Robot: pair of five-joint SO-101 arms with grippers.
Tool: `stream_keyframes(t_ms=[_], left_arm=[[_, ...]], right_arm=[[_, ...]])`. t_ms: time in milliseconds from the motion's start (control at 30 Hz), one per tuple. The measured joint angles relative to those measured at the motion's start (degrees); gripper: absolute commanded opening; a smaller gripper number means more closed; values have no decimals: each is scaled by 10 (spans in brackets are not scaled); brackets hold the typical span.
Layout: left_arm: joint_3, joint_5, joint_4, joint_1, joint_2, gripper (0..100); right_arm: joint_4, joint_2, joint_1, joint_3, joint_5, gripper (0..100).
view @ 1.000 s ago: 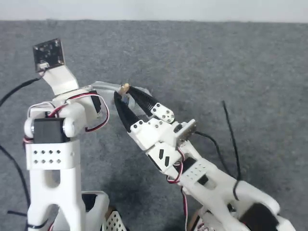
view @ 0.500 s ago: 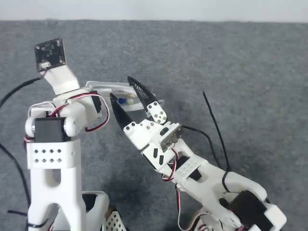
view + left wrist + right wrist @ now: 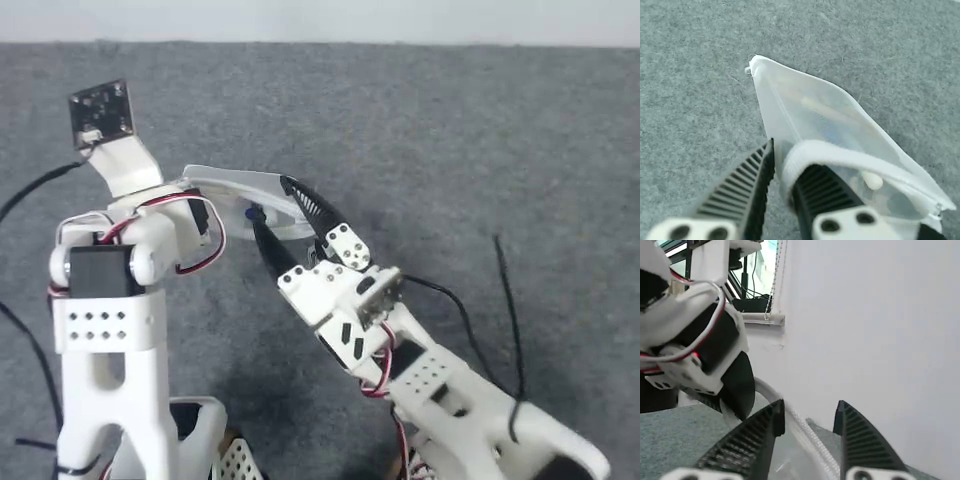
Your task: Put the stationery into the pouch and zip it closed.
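The right gripper (image 3: 288, 225), jaws apart, straddles the zip edge of the pouch (image 3: 245, 188). It should close squarely on the slider, which I cannot make out, then pull along the track. The left gripper (image 3: 785, 160) clamps the pouch's rim over the worktop (image 3: 480, 130), with stationery (image 3: 872, 180) inside. No writing is legible.

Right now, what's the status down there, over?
Left gripper shut on pouch. Right gripper open, jaws either side of pouch rim. Stationery shows inside pouch.
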Motion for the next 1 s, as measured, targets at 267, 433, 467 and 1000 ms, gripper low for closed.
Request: stream_keyframes(t_ms=[267, 433, 467, 1000], left_arm=[[0, 0, 0, -1, 0, 13], [0, 0, 0, -35, 0, 13], [0, 0, 0, -42, 0, 13], [10, 0, 0, -61, -1, 13]], right_arm=[[295, -164, 1, -2, -1, 151], [456, -258, 1, -16, -1, 151], [482, -274, 1, -16, -1, 151], [669, -353, 8, -9, -1, 148]])
